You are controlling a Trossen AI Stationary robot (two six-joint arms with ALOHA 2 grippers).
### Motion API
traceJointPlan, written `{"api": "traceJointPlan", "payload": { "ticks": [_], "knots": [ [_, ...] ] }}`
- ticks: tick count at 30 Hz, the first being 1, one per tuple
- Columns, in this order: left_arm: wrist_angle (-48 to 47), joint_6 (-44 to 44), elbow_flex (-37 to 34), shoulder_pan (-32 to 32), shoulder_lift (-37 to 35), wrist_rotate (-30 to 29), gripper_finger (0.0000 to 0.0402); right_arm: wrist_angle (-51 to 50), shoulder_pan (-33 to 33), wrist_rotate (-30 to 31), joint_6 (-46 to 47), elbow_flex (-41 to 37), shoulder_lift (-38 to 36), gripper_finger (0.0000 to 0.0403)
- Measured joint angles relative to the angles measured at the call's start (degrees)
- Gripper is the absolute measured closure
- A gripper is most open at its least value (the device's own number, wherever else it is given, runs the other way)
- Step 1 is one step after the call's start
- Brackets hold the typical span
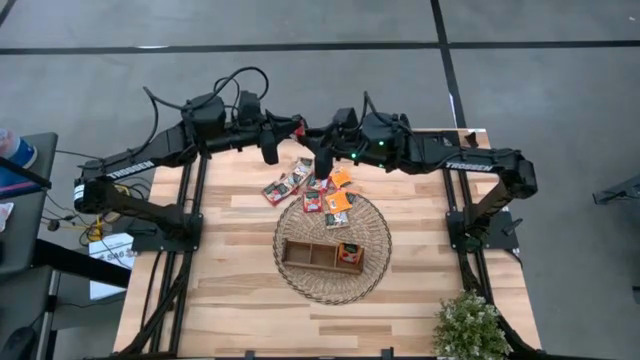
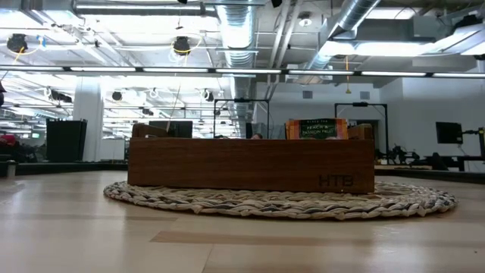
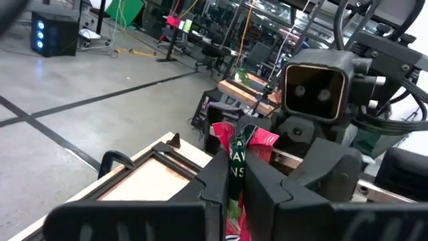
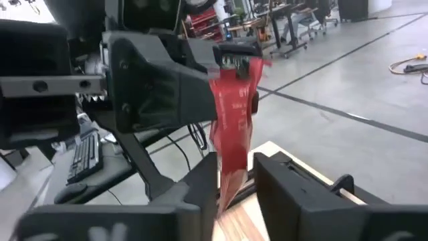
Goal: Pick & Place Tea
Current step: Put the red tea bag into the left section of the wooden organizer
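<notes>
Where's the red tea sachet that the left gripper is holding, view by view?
High: the red sachet is only a red speck where the arms meet, at the table's far edge.
Low: not in it.
Left wrist: centre, pinched in the left gripper.
Right wrist: centre, hanging into the open right gripper.
Shared landmark: the table, also visible in the left wrist and right wrist views.

I see the tray [image 1: 322,256] on the mat [image 1: 372,232] at mid-table, one sachet [image 1: 349,252] in its right compartment. Loose sachets [image 1: 300,178] lie behind the mat. A plant [image 1: 470,325] stands at the front-right corner.
</notes>
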Motion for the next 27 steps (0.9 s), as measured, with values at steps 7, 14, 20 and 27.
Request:
{"api": "traceJointPlan", "payload": {
  "ticks": [7, 14, 20, 27],
  "knots": [
    [0.2, 0.8, 0.0, 0.0, 0.0, 0.0, 0.0377, 0.6, 0.0, -1.8, -1.4, 0.0, 0.1, 0.0394],
    [-0.3, 4.0, 0.0, 0.0, 0.0, 0.5, 0.0377, 0.5, 0.0, -1.6, -1.5, 0.0, 0.1, 0.0400],
    [-2.1, 8.3, 0.0, -0.1, -1.0, -0.1, 0.0377, -2.2, 1.0, -1.7, -1.5, 0.0, -0.7, 0.0402],
    [-5.7, 15.1, -0.1, -0.1, -3.1, -0.5, 0.0377, -5.3, 3.3, -1.0, -1.6, 0.0, -2.4, 0.0402]
  ]
}}
